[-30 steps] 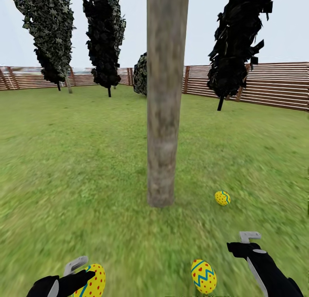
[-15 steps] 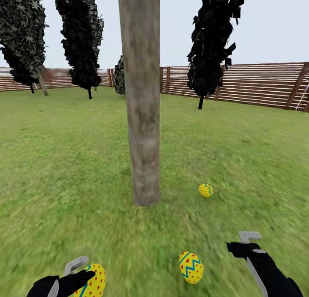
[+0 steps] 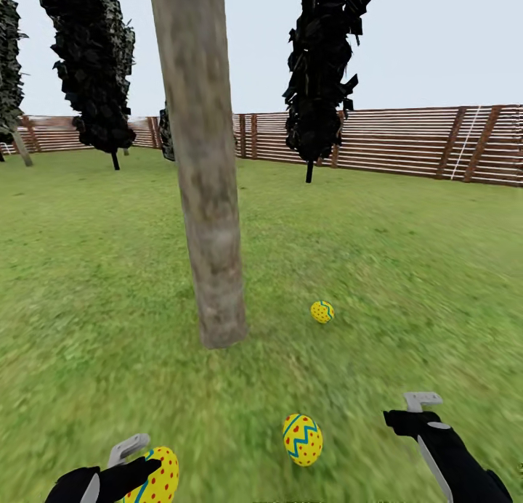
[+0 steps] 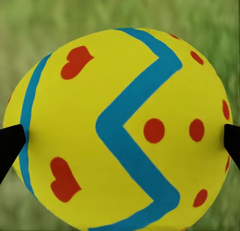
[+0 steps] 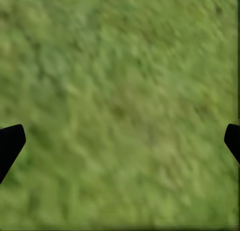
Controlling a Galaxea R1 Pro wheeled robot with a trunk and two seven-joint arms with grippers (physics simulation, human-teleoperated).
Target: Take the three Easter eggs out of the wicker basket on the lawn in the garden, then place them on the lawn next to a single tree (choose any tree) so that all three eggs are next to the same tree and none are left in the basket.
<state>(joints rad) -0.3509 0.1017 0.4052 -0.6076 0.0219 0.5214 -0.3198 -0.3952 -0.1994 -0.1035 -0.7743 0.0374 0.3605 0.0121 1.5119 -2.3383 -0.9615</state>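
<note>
Head view first: our whole picture has slid leftward over the last second, so the camera has turned right; the tree [image 3: 209, 198], the far egg [image 3: 322, 311] and the near egg [image 3: 302, 439] have all slid left together, without moving on the lawn [image 3: 407, 271].

Our left gripper [image 3: 134, 463] is closed on the third egg [image 3: 156, 477]; in the left wrist view that egg [image 4: 120, 128] sits squarely between the jaws, both dark fingertips [image 4: 10, 143] touching its sides.

Our right gripper [image 3: 421, 409] holds nothing, its tips spread wide with only grass [image 5: 120, 106] between them.

The near egg lies ahead of and between our two grippers, the far egg beyond it, just beside the trunk's base.

We judge two eggs delivered; only the held one is left to set down near this trunk.
</note>
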